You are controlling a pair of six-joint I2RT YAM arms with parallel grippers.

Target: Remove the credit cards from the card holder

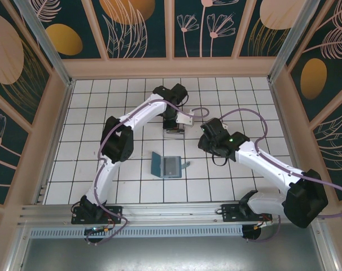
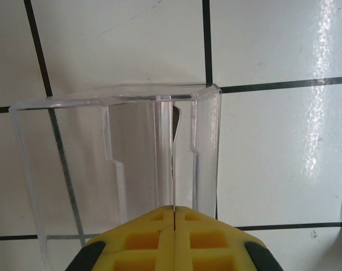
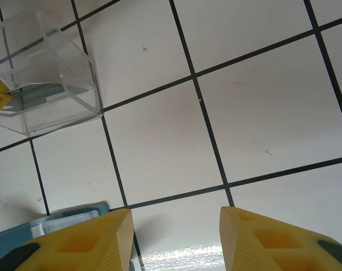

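From above, my left arm (image 1: 134,118) is reaching across the white tiled desk (image 1: 92,113) to its far middle, where the small clear plastic box (image 1: 175,133) is sitting under the wrist. My right arm (image 1: 261,164) is bending in from the right, its wrist just right of that box. The flat teal bifold card holder (image 1: 165,165) is lying open on the tiles nearer my bases, between both arms and apart from the box. Its small clasp strap is sticking out from its right edge. Bare tiles are running left of the left arm and along the far row, up to the pale wooden wall (image 1: 171,68) rimming the desk.

Through my left wrist, my left pincer (image 2: 174,223) is sitting fully closed, its yellow pads meeting in one seam at the near rim of the clear box. A thin dark sliver (image 2: 175,121) is standing inside the box in line with that seam; I cannot tell whether I am pinching it. Bare tile is lying to the right of the box.

Through my right wrist, my right pincer (image 3: 174,237) is hanging partly open and holding nothing, with bare tile between its fingers. The box is sitting at upper left with a dark grey flat card (image 3: 41,93) lying in it. A corner of the card holder is showing at bottom left, beside my finger. Bare tiles are spreading ahead and to the right.
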